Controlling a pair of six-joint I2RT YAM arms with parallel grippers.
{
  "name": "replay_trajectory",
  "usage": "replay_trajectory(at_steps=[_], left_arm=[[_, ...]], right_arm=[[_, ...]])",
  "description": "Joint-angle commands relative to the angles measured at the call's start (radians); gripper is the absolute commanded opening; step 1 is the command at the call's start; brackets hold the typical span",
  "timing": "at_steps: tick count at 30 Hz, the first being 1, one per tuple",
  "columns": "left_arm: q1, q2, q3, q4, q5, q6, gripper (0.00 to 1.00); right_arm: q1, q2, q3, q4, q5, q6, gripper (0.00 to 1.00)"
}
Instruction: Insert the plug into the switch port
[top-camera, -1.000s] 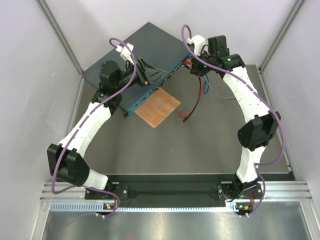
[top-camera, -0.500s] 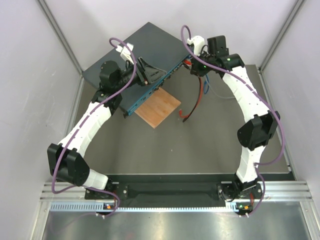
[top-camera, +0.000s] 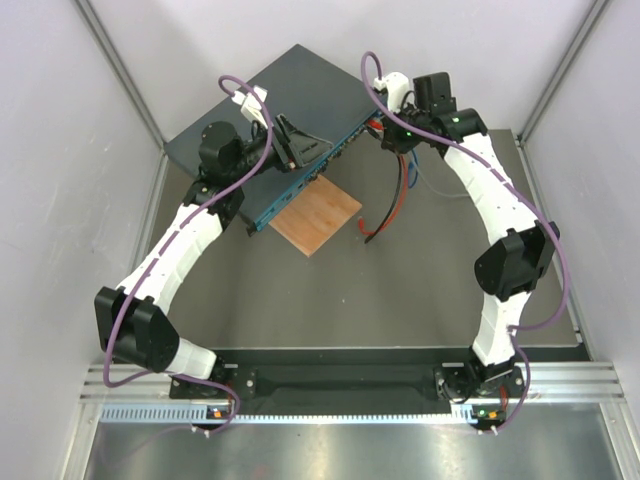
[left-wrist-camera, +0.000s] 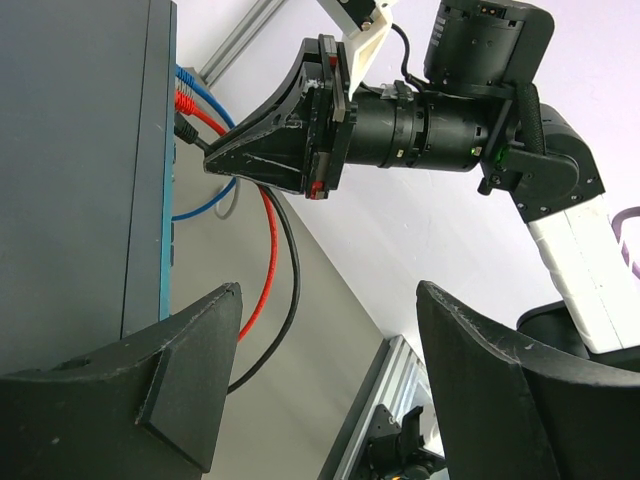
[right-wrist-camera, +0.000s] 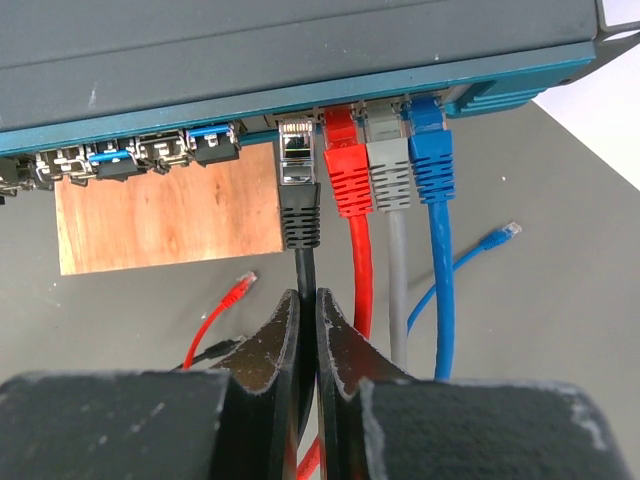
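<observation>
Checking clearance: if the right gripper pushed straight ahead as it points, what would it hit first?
The right gripper, shut on the black cable, would first meet the black plug just ahead, then the switch front behind it; the gap is hard to judge.

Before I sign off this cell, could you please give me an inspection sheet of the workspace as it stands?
Surface: dark grey table.
Job's things: switch at far left; black plug just in front of a port, standing out further than its neighbours.
Clutter: wooden board by the switch's front edge.
Grippers: right gripper shut on the black cable just below the plug; left gripper open, holding nothing.
Cables: red cable, grey cable and blue cable plugged in beside the black plug.
Surroundings: pale walls.
</observation>
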Motion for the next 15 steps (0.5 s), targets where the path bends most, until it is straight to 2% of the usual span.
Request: replay_trajectory(at_steps=[1,9,15], left_arm=[[-0.001,0.001,0.000,0.068,0.012,0.000,0.75],[-0.001,-0.001,0.000,0.068,0.012,0.001,0.75],[-0.001,-0.003,-0.003,0.068,0.009,-0.007,0.75]], right_arm=[[-0.005,-0.031,-0.003,0.012,0.005,0.004,0.00],[-0.001,-0.031,0.007,0.017,-0.009,0.008,0.00],[0.002,-0.003,0.076,0.009,-0.026,0.022,0.00]])
